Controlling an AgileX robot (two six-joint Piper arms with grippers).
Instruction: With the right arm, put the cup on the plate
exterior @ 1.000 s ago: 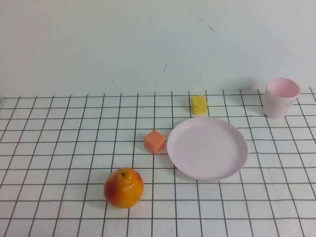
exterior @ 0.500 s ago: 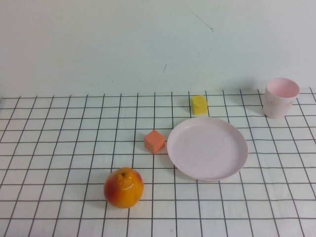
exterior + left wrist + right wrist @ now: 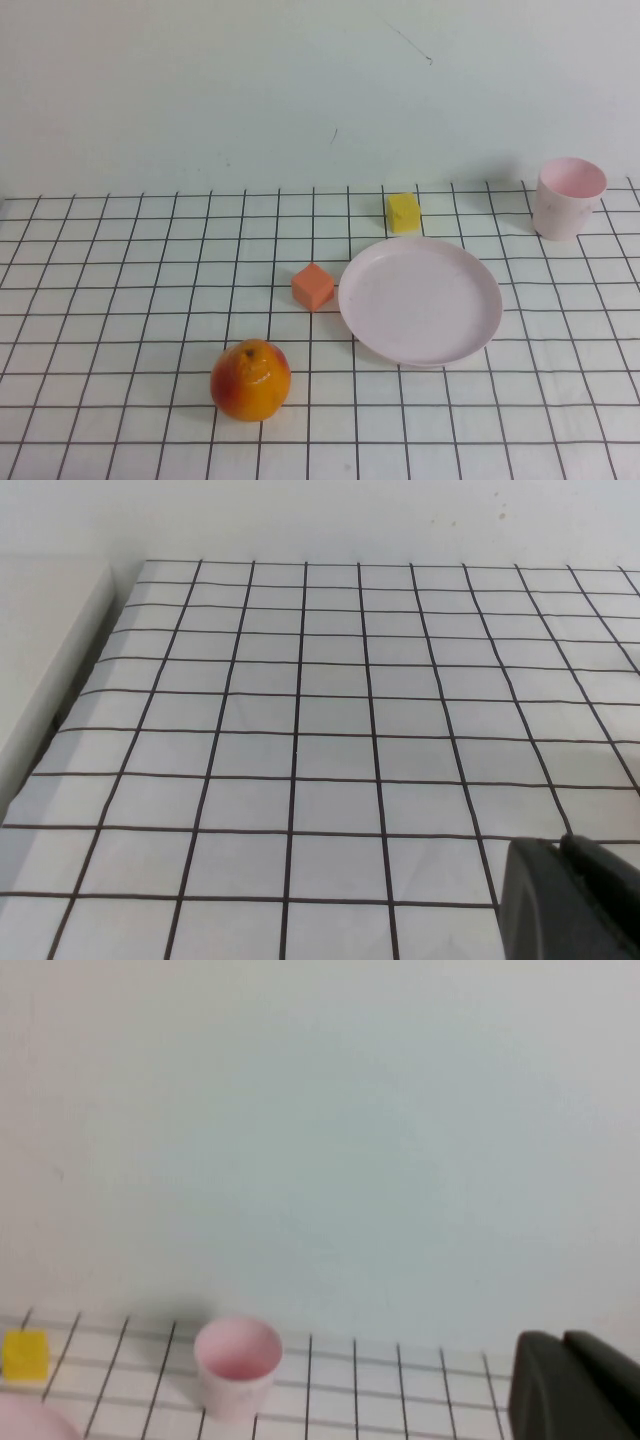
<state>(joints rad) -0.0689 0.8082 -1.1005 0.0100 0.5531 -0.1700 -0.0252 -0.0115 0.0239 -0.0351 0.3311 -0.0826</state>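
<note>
The pale pink cup point(image 3: 569, 197) stands upright at the back right of the gridded table, apart from the plate. The wide pale pink plate point(image 3: 420, 300) lies right of the table's middle, with nothing on it. Neither arm shows in the high view. In the right wrist view the cup point(image 3: 237, 1364) stands ahead, well apart from my right gripper point(image 3: 562, 1342), whose fingers are pressed together and hold nothing. A sliver of the plate point(image 3: 25, 1423) shows there too. My left gripper point(image 3: 562, 846) is shut and empty over bare grid.
An orange-red cube point(image 3: 313, 286) sits just left of the plate. A yellow block point(image 3: 404, 212) lies behind the plate. An orange-yellow fruit point(image 3: 250, 379) sits at the front left. A white wall stands behind the table. A raised white ledge point(image 3: 40, 660) borders the cloth near the left gripper.
</note>
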